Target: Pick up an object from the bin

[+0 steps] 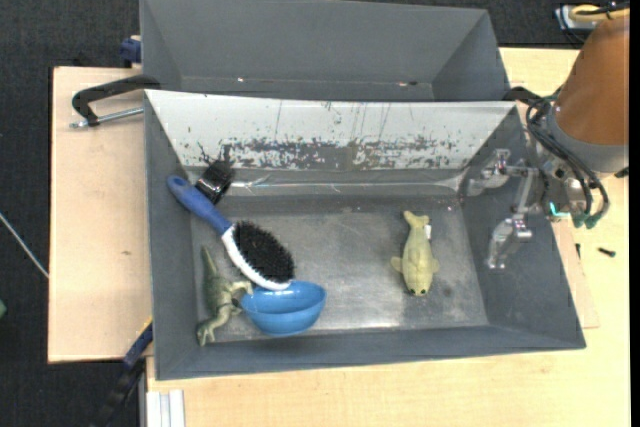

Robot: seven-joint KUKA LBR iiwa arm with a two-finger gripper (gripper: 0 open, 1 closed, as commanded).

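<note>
Tool hangs at the right of the frame, above the right sloping wall of the grey bin; if it is apart or together, I cannot tell. Nearest to it, on the floor at its left, lies a pale yellow fish toy. At the lower left lie a blue-handled brush, a blue scoop and a green dinosaur figure.

Arm ran off the right edge, most of it lost! The brush head covered part of the rim of the bowl, and the bowl hid one limb of the dinosaur. Black thing by the handle was too small to tell.
</note>
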